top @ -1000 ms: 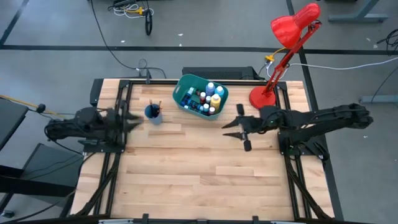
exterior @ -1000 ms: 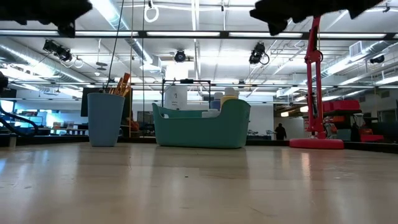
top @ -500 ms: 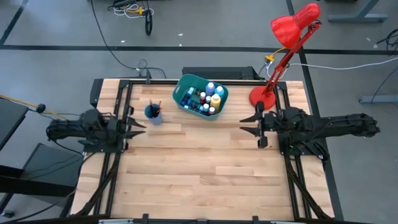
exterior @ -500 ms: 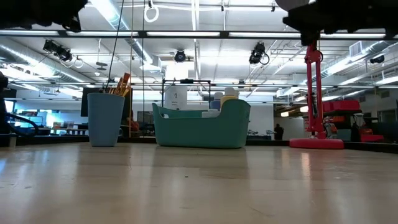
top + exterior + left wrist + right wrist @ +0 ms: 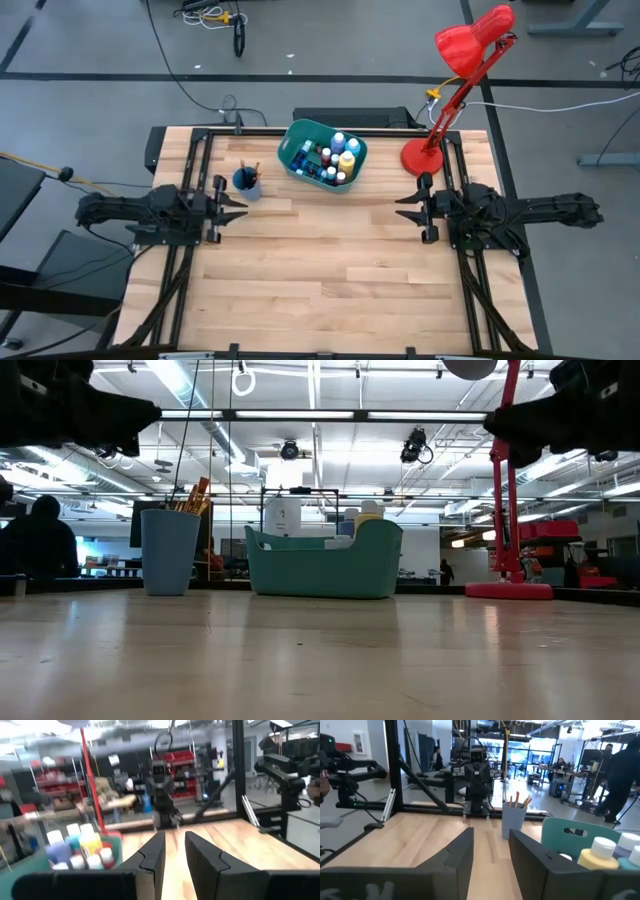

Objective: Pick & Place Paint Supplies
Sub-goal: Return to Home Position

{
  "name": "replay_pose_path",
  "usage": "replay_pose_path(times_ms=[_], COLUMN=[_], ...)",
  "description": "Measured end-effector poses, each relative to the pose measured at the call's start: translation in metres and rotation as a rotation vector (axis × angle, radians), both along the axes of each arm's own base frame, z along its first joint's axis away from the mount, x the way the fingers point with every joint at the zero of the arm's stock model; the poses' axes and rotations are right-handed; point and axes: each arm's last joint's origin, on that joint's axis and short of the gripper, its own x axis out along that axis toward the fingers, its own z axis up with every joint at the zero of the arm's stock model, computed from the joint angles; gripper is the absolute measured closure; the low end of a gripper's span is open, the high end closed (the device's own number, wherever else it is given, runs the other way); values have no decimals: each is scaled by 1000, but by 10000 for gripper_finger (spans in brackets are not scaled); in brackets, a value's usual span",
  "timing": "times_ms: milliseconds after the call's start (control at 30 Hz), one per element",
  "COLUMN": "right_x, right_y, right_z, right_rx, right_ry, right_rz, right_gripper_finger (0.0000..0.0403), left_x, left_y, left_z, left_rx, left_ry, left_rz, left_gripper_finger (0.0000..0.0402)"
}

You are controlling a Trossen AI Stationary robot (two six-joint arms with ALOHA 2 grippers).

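Observation:
Some of the paint bottles (image 5: 338, 160) stand upright in the teal bin (image 5: 296, 137) at the table's far middle; blue, yellow and white ones with pale caps also show in the left wrist view (image 5: 80, 847) and the right wrist view (image 5: 602, 851). Thin brushes (image 5: 250, 172) stick up out of the small blue cup (image 5: 246, 182) left of the bin, handles showing above its rim (image 5: 195, 495). My left gripper (image 5: 235, 207) hovers open near the cup, on its near-left side. My right gripper (image 5: 405, 208) hovers open right of the bin. Both are empty and face each other.
A red desk lamp stands with its base (image 5: 420, 157) at the far right, just beyond my right gripper. Black frame rails run along the left and right table edges. Bare wood (image 5: 320, 270) fills the middle and near half of the table. People show in the room behind.
My right gripper has drawn back toward the table's right edge, away from the bin, and levelled out. My left gripper has moved toward the right, out over the table beside the blue cup. The bin, cup and bottles have stayed put.

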Motion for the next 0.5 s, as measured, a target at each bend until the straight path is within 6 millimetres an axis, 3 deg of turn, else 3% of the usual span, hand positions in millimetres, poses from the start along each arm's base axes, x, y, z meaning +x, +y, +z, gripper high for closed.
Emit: replay_pose_path(times_ms=[233,500], right_x=[-5,-5], right_y=[0,2], right_z=[-23,-22], right_rx=[20,10], right_ry=[-2,-4], right_rz=[2,50], right_gripper_finger=[276,276], left_x=[3,4], left_y=[0,0], left_z=[-10,-17], left_rx=[-42,-95], left_ry=[-6,61], left_rz=[-6,-9], left_gripper_finger=[317,317])
